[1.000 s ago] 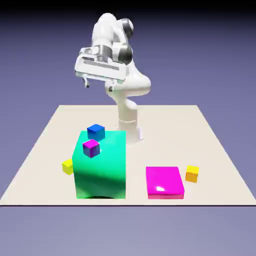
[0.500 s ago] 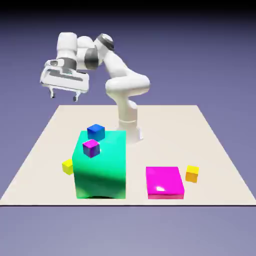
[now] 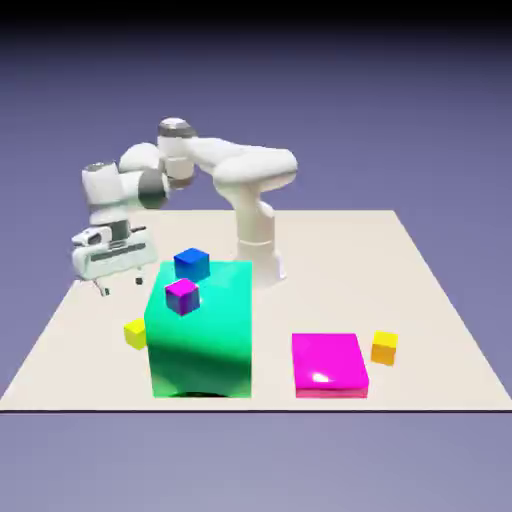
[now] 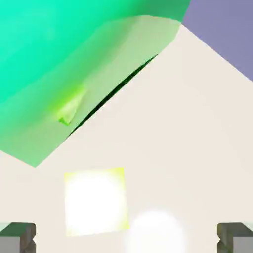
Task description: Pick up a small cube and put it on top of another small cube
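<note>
Exterior view shows the small cube (image 3: 136, 333) lying on the table (image 3: 420, 300) just beside the big green block (image 3: 200, 335), on the exterior view's left of it. Above and behind the cube hangs the gripper (image 3: 118, 286), apart from it, its fingers spread wide and empty; the hand view shows the cube (image 4: 95, 201) between the two tips, nearer the left one. Another small cube (image 3: 384, 347) sits well apart, just beside the magenta slab (image 3: 330, 365). A purple cube (image 3: 182, 296) and a blue cube (image 3: 192, 264) rest on the green block.
</note>
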`<state>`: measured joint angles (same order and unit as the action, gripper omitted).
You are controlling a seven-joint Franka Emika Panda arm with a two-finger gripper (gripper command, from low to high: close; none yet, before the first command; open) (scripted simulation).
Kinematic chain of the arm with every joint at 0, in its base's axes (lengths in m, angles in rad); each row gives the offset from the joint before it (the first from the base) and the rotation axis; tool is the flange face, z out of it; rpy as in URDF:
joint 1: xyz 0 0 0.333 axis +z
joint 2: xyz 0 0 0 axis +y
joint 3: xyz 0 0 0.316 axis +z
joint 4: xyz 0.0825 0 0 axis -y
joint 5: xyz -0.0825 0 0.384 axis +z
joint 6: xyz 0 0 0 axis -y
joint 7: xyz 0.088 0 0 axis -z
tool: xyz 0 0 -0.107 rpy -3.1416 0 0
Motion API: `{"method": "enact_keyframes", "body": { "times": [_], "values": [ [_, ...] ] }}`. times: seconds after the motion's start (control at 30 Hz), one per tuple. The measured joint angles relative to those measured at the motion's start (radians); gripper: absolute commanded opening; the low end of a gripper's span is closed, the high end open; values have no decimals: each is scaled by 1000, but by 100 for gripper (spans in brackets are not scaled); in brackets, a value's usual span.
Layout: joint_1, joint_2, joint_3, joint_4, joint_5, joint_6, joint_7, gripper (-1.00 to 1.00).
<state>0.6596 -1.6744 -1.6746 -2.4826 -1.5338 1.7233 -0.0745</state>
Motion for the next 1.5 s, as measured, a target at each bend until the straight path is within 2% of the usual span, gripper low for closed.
{"method": "enact_keyframes", "body": {
  "times": [0.2, 0.23, 0.3, 0.53, 1.5],
  "values": [
    [31, -41, -157, 35, -144, 63, -3, 0],
    [35, -46, -179, 40, -165, 74, -3, -100],
    [35, -46, -179, 40, -164, 73, -3, -100],
    [57, 49, 74, 19, 47, -5, 45, -100],
    [342, 1100, 822, -67, 839, 714, 897, -100]
  ]
}}
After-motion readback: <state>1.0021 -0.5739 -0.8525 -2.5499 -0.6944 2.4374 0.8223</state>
